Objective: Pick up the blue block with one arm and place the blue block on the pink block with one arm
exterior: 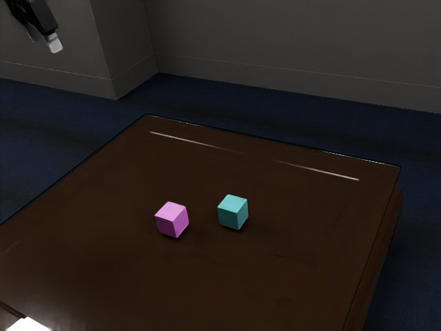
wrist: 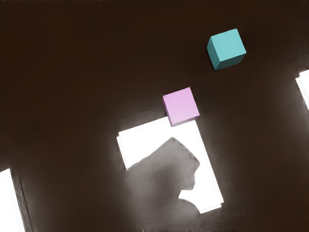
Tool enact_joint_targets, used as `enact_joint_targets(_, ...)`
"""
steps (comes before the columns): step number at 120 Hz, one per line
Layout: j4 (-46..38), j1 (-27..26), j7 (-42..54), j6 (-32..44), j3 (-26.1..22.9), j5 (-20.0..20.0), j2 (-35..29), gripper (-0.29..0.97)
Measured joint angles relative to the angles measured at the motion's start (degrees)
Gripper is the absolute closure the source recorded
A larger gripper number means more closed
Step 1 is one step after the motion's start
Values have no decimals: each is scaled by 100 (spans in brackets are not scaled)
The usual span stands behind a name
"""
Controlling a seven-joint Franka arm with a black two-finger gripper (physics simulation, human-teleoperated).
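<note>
Two blocks are seen on the dark brown table [exterior: 296, 276], near its middle. In the exterior view the blue block [exterior: 233, 211] is set at 3 o'clock from the pink block [exterior: 171, 219], just beside it but not touching, with a strip of bare table left between them. Both are rested flat on the table, and neither is stacked on the other. The gripper [exterior: 49, 40] is held high above the table, at about 10 o'clock from the blocks and well apart from both; whether it is released or clenched cannot be told. In the wrist view the blue block [wrist: 226, 49] and pink block [wrist: 181, 106] are seen from above, apart. One edge of the pink block is met by a bright patch [wrist: 145, 140] of reflected light, across which a grey blurred shape [wrist: 164, 179] is laid. A thin light streak [exterior: 255, 155] is reflected along the table's far side
</note>
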Motion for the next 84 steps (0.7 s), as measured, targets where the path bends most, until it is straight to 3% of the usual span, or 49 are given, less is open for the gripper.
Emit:
enact_joint_targets(14, -224, 18, 301, -29, -90, 114, -60, 0)
enact_joint_targets(33, -2250, -14, 324, 657, -608, 293, -497, 0)
enact_joint_targets(51, -3418, -2, -106, 1381, -923, 375, -444, 0)
enact_joint_targets(65, -3959, -15, -530, 2006, -1222, 422, -286, 0)
enact_joint_targets(84, -4038, 47, -1182, 2693, -1577, 424, 266, 0)
